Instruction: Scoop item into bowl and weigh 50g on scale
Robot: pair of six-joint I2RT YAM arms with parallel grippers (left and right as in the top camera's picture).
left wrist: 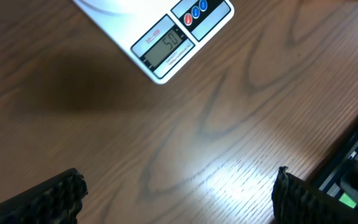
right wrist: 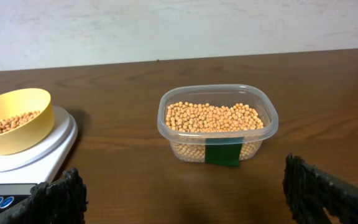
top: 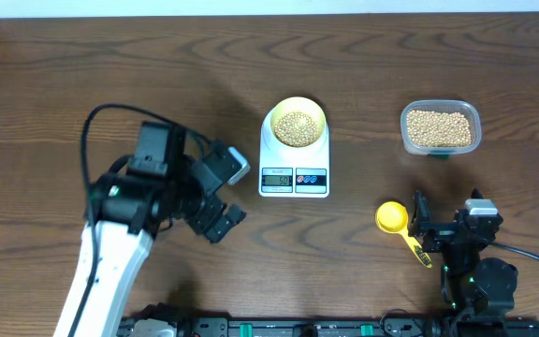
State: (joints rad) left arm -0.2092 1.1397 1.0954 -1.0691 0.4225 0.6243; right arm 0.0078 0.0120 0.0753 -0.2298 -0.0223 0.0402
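The white scale [top: 294,159] stands mid-table with the pale yellow bowl [top: 296,124] on its platform. Tan beans [top: 296,129] lie in the bowl. In the left wrist view the scale's display [left wrist: 166,46] appears to read 50. My left gripper [top: 235,194] hovers just left of the scale, open and empty [left wrist: 179,196]. My right gripper [top: 449,208] sits at the front right, open and empty [right wrist: 182,193]. It faces the bowl [right wrist: 11,118] on the scale [right wrist: 42,155] and a clear tub.
The clear tub [top: 440,128] of beans [right wrist: 213,117], with a green label, stands at the back right. A bright yellow measuring spoon [top: 396,221] lies on the table just left of my right gripper. A black rail [top: 298,328] runs along the front edge.
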